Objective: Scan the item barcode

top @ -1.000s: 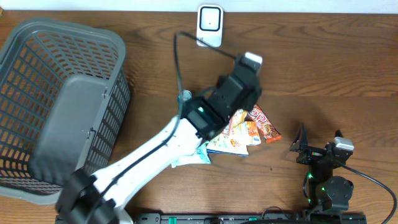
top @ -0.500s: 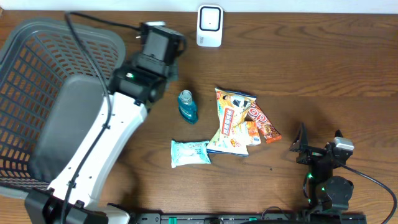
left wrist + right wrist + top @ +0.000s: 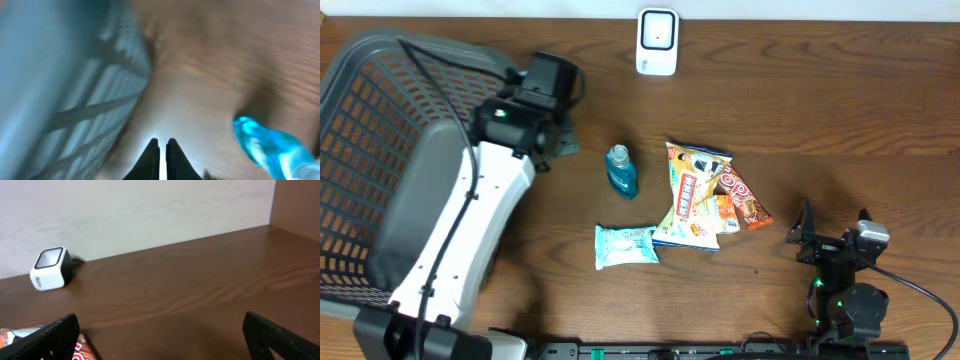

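Beside the basket (image 3: 360, 130) at the table's (image 3: 840, 110) left edge, left gripper (image 3: 161, 143) pinched shut, bottle (image 3: 621, 172) nearby, right gripper (image 3: 834, 222) spread wide near the front edge, scanner (image 3: 657, 42) at the back edge

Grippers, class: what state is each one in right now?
Left gripper: closed, holding nothing.
Right gripper: wide open, holding nothing.

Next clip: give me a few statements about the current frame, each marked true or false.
1. The blue bottle rests on the table between the basket and the snack packets. True.
2. The left jaws grip the bottle. False: they are shut on nothing, near the basket.
3. The scanner sits inside the basket. False: it stands at the table's far edge.
4. The right jaws are open. True.
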Motion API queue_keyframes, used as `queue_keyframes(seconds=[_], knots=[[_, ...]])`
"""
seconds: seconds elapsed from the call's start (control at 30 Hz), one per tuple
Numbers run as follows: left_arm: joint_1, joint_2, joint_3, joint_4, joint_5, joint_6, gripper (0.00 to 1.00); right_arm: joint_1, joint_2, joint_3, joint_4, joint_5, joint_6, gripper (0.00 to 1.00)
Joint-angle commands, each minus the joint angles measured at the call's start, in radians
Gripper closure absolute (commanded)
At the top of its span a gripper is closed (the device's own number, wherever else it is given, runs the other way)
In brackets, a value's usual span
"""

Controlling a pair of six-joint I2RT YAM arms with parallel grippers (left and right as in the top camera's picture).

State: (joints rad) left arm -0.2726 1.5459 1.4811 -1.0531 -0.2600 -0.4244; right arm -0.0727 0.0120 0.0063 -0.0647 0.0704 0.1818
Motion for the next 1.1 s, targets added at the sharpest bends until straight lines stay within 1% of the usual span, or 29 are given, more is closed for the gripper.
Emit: queue_keyframes(seconds=[0.0, 0.07, 0.2, 0.23, 0.33, 0.5, 0.7, 0.83, 0.93, 1.03, 1.07], knots=[[0.081, 0.003, -0.006, -0.026, 0.0, -0.061, 0.92, 0.002, -0.005, -0.001, -0.004, -0.002, -0.007, 0.01], [0.123, 0.003, -0.005, -0.031, 0.019, -0.059, 0.92, 0.002, -0.005, -0.001, -0.004, -0.002, -0.007, 0.01], [0.199, 0.003, -0.005, -0.029, 0.11, 0.021, 0.92, 0.002, -0.005, -0.001, -0.004, -0.002, -0.007, 0.01], [0.212, 0.003, -0.006, -0.03, 0.13, 0.036, 0.94, 0.002, -0.005, -0.001, -0.004, -0.002, -0.007, 0.01], [0.238, 0.003, -0.005, -0.03, 0.148, 0.061, 0.92, 0.002, -0.005, -0.001, -0.004, -0.002, -0.007, 0.01], [0.228, 0.002, -0.005, -0.036, 0.156, 0.07, 0.93, 0.002, -0.005, -0.001, -0.004, -0.002, -0.007, 0.01], [0.154, -0.04, -0.005, 0.005, 0.159, 0.073, 0.93, 0.002, -0.005, -0.001, -0.004, -0.002, -0.007, 0.01], [0.087, -0.149, -0.005, 0.111, 0.158, 0.103, 0.93, 0.002, -0.005, -0.001, -0.004, -0.002, -0.007, 0.01], [0.042, -0.262, -0.005, 0.257, 0.129, 0.143, 0.92, 0.002, -0.005, -0.001, -0.004, -0.002, -0.007, 0.01], [0.027, -0.361, -0.005, 0.428, 0.11, 0.202, 0.92, 0.002, -0.005, -0.001, -0.004, -0.002, -0.007, 0.01], [0.027, -0.388, -0.005, 0.484, 0.106, 0.215, 0.88, 0.002, -0.005, -0.001, -0.004, -0.002, -0.007, 0.01]])
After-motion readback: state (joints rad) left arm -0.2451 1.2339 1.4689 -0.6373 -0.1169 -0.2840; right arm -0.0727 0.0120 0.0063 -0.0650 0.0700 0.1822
